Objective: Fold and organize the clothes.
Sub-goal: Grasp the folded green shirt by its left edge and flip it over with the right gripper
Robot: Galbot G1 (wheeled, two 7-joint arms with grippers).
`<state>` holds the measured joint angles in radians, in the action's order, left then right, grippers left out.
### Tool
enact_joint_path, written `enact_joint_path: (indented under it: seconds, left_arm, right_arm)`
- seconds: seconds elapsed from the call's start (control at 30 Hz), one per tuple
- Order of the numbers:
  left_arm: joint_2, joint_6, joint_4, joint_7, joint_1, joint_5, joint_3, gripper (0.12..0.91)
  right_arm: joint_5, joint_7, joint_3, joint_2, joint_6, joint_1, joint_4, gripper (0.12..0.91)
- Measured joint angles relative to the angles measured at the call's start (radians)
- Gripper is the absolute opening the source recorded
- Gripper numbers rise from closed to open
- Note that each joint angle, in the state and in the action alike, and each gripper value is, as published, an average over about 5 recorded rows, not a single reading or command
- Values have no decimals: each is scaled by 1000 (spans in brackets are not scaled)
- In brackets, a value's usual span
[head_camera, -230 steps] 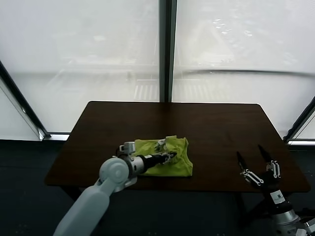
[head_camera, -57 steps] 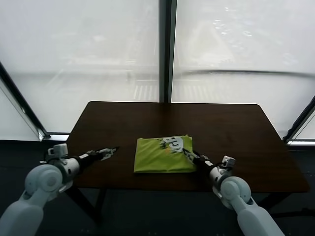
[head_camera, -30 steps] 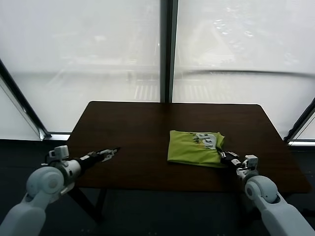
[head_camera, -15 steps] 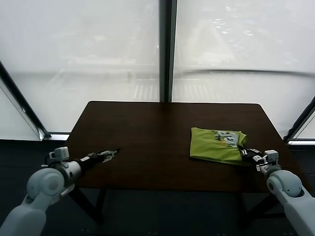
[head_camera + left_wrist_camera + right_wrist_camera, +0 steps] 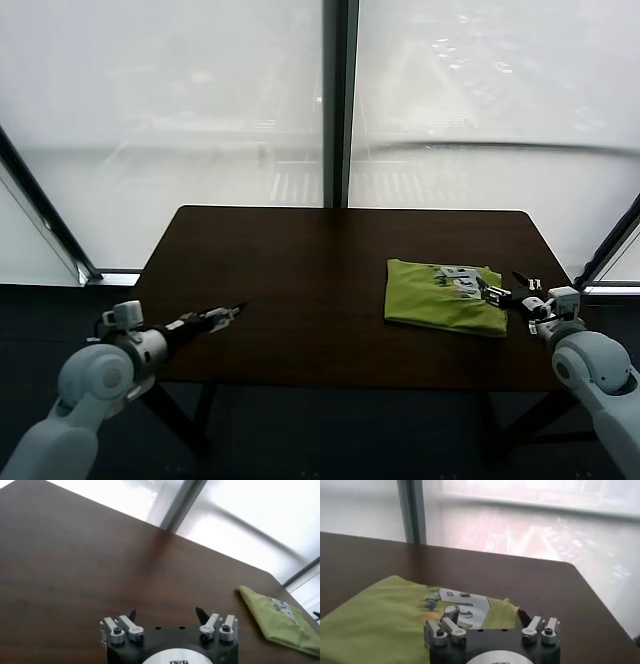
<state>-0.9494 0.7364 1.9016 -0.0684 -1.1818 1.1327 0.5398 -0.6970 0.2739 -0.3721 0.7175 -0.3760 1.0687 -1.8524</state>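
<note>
From the head view, the lime-green T-shirt (image 5: 443, 297) lies folded into a flat, roughly rectangular packet on the right part of the dark worktop (image 5: 300, 270), near its right edge. Its long axis runs left to right across the worktop, and the white printed graphic faces up at the far right corner of the packet. The right hand (image 5: 512, 287) sits just beside the shirt's right edge with its fingers spread wide; one fingertip is at the cloth's corner, and the hand holds nothing. The left hand (image 5: 224, 313) is low over the worktop's left front part, well apart from the shirt, and holds nothing.

In the left wrist view, the left hand (image 5: 166, 614) has its two dark fingertips standing wide apart above bare wood, with nothing between them. The folded shirt (image 5: 280, 621) shows far off to one side as a thin green wedge lying flat.

In the right wrist view, the right hand (image 5: 488, 615) is spread wide right at the shirt (image 5: 385, 617), its fingertips at the edge of the cloth next to the white print. Whether the tips actually touch the fabric cannot be told. No cloth is pinched between the fingers.
</note>
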Motion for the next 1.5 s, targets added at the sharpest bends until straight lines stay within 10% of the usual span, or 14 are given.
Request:
enact_joint_path:
  seconds: [0.33,0.53,1.07,1.5]
  left_arm:
    - [-16,0,21,-7,-2,-26,-19,907]
    - [-28,0,24,-8,-12,-46,-24,907]
    - [-51,0,19,-4,-37,-79,-10,907]
    - [-51,-15,1,0,-37,-78,-1,907]
  right_arm:
    - [88,307,223,142,-48,-90,-84,907]
    - [67,416,332,229,-79,-151,-19,907]
    - [135,453,511,426,-152,-313,201,907]
    - [193,434,553,462,-186,-352,273,907]
